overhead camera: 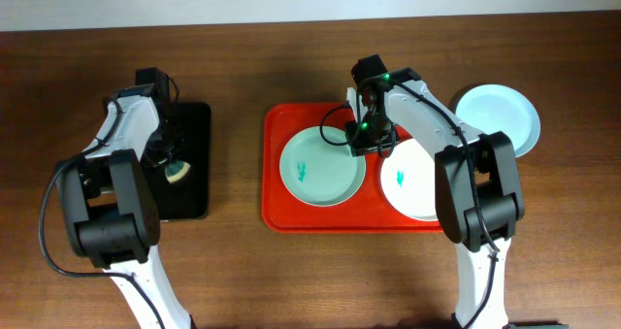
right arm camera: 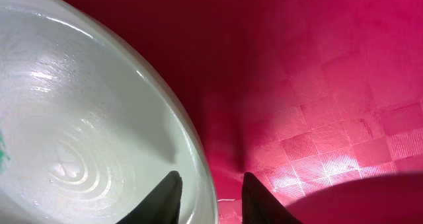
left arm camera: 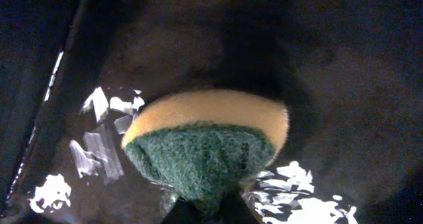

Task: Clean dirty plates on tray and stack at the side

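Note:
The red tray holds a pale green plate and a white plate, each with a small green smear. A pale blue plate lies on the table to the right of the tray. My right gripper is low at the green plate's right rim. In the right wrist view this gripper is open, one finger over the plate and the other over the tray. My left gripper is shut on a yellow and green sponge over the black tray.
The black tray has wet, shiny patches round the sponge. Bare wooden table lies between the two trays and in front of them. The right arm reaches over the white plate.

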